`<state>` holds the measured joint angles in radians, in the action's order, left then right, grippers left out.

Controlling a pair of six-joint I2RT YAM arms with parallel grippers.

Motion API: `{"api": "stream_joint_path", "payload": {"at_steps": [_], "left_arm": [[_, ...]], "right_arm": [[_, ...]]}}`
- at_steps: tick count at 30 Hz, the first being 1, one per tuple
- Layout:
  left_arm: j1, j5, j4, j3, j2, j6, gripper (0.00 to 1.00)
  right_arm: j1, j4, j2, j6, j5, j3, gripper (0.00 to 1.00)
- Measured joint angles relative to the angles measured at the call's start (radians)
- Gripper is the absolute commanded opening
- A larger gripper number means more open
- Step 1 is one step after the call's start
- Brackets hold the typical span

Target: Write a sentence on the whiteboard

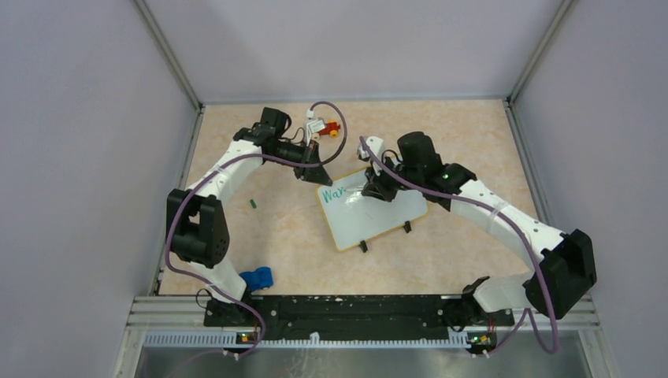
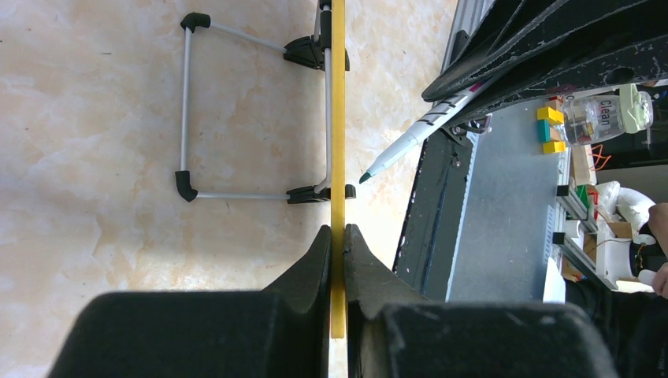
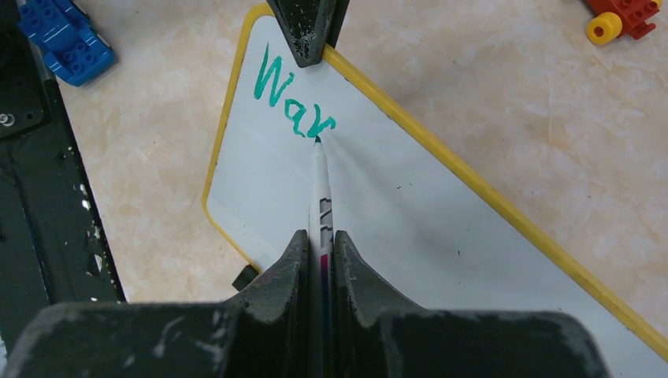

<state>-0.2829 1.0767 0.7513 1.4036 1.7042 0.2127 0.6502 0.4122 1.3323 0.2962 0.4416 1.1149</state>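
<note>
Whiteboard (image 1: 382,216), frame centre: left gripper (image 2: 337,235) clamping its yellow rim. Right gripper (image 3: 319,239) pinching green marker (image 3: 320,177), tip at sentence (image 3: 287,98), reading "War". Risk: pressing too hard, board slipping, strokes smearing.

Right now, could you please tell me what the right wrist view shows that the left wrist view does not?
Only the right wrist view shows the face of the whiteboard, the green lettering on it, roughly "War", and a blue toy block. Only the left wrist view shows the wire frame of the stand. Both show the yellow rim, the marker, the left claw shut on that rim and the right claw shut on the marker.
</note>
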Motion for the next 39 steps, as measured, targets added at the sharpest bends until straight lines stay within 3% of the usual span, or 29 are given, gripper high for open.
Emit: {"api": "stream_joint_path", "payload": {"at_steps": [39], "left_arm": [[0.0,-0.004,-0.001,0.0,0.0,0.004,0.0]], "right_arm": [[0.0,-0.025,0.024,-0.003,-0.027,-0.002,0.0]]}}
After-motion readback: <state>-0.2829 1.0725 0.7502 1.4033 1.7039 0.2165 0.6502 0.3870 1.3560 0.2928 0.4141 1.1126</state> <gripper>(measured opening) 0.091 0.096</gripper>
